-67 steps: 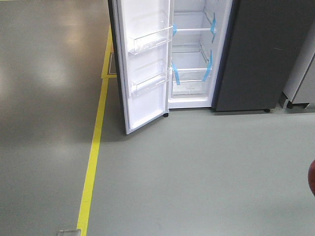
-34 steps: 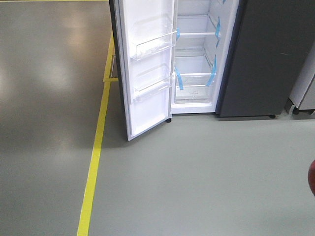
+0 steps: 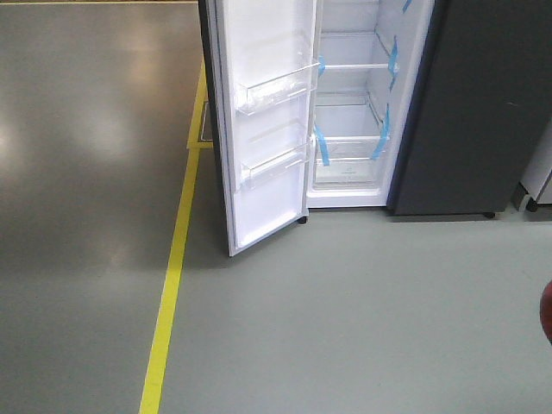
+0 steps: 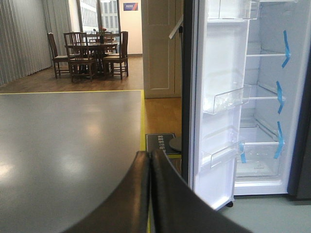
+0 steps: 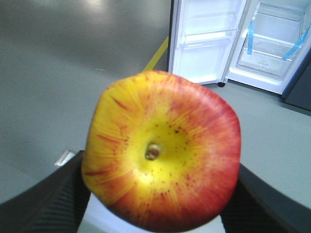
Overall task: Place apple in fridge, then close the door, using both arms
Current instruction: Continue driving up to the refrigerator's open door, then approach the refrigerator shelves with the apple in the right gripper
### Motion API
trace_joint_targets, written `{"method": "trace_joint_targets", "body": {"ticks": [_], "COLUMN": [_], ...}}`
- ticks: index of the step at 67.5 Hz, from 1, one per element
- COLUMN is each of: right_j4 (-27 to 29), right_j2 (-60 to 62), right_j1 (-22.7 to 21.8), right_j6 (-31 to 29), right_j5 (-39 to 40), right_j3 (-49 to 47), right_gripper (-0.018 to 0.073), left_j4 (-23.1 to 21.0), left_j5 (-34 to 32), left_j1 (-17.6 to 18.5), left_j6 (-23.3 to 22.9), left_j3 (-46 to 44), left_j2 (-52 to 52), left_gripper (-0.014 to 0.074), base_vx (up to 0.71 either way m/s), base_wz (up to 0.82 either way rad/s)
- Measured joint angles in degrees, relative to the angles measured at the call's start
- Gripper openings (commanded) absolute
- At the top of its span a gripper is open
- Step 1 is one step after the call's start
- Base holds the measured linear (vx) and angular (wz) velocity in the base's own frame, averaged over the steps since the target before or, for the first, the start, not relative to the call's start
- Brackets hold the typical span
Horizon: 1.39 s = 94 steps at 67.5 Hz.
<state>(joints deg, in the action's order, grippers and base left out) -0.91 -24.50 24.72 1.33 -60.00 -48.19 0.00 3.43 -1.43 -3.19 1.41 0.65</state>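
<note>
One apple (image 5: 160,150), clamped in right gripper (image 5: 158,194), near right, ready for shelving; fridge (image 3: 354,112) far ahead, door (image 3: 267,129) open to admit it. Left gripper (image 4: 150,165) closed, empty, free for door.

You're in a lab hall staged like a home. A yellow tape line (image 3: 172,285) marks the grey floor (image 3: 78,172) beside the fridge (image 3: 354,86). A dining table (image 4: 91,46) with chairs (image 4: 119,60) stands beyond.

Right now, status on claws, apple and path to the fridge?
Left claw shut, empty. Right claw shut on apple. Door open, fridge shelves bare. Floor ahead shows no obstacle.
</note>
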Motion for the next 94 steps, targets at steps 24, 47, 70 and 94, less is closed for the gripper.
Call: {"method": "trace_joint_targets", "body": {"ticks": [24, 47, 70, 94], "right_j4": [0.0, 0.0, 0.0, 0.0], "right_j2": [0.0, 0.0, 0.0, 0.0], "right_j1": [0.0, 0.0, 0.0, 0.0], "right_j6": [0.0, 0.0, 0.0, 0.0], "right_j5": [0.0, 0.0, 0.0, 0.0], "right_j3": [0.0, 0.0, 0.0, 0.0], "right_gripper": [0.036, 0.036, 0.036, 0.036], "left_j4": [0.0, 0.0, 0.0, 0.0], "left_j5": [0.0, 0.0, 0.0, 0.0], "left_j1": [0.0, 0.0, 0.0, 0.0], "left_j6": [0.0, 0.0, 0.0, 0.0], "left_j3": [0.0, 0.0, 0.0, 0.0], "left_j2": [0.0, 0.0, 0.0, 0.0], "left_gripper": [-0.0006, -0.0006, -0.0006, -0.0006], "base_vx": [0.09, 0.09, 0.08, 0.08], "base_wz": [0.01, 0.01, -0.01, -0.02]}}
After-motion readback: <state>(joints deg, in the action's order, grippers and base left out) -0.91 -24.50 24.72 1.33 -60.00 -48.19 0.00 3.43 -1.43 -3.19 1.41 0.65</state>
